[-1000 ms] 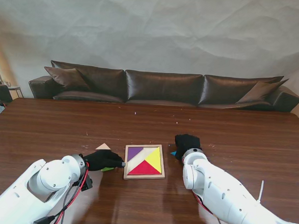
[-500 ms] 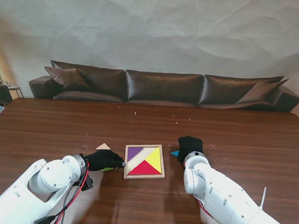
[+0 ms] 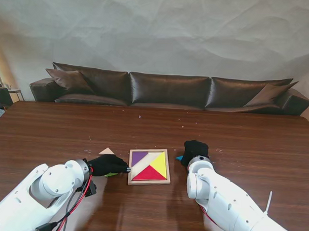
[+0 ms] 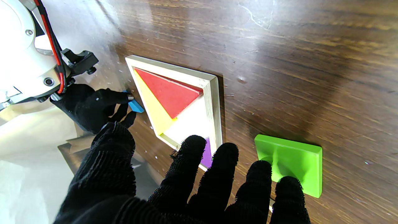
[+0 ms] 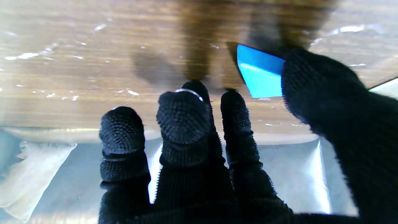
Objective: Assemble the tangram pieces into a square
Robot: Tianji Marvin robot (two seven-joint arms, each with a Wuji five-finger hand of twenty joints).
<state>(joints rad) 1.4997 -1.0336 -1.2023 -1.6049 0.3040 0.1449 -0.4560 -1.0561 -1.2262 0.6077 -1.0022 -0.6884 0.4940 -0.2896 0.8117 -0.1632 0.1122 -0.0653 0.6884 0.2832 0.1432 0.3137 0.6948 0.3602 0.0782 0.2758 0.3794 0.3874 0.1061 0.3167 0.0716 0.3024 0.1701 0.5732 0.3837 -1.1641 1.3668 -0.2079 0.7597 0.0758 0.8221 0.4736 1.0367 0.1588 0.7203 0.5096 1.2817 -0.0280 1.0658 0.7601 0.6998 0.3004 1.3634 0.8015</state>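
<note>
Two black-gloved hands are at work here, one on each side of a single wooden tray (image 3: 148, 182). The tray sits flat at the table's center, roughly square, edges running nearly straight away from the robot. I count three pieces inside it: a red triangle (image 3: 149, 173) at the near edge with its tip pointing away, a yellow triangle (image 3: 160, 165) at 3 o'clock with its long side along the right wall, and a purple piece (image 3: 139, 157) at the far left corner. The rest of the tray floor is bare.

The left hand (image 3: 108, 165) lies at the tray's 9 o'clock, fingers spread and gripping nothing, a fingertip at the frame. One green square (image 4: 290, 164) sits flat just beside it, mostly hidden from overhead.

The right hand (image 3: 194, 149) is at 3 o'clock, thumb pressed on one blue piece (image 5: 259, 72); whether it's actually pinched, I can't tell.

Farther off at 10 o'clock, one tan triangle (image 3: 107, 151) points away.
</note>
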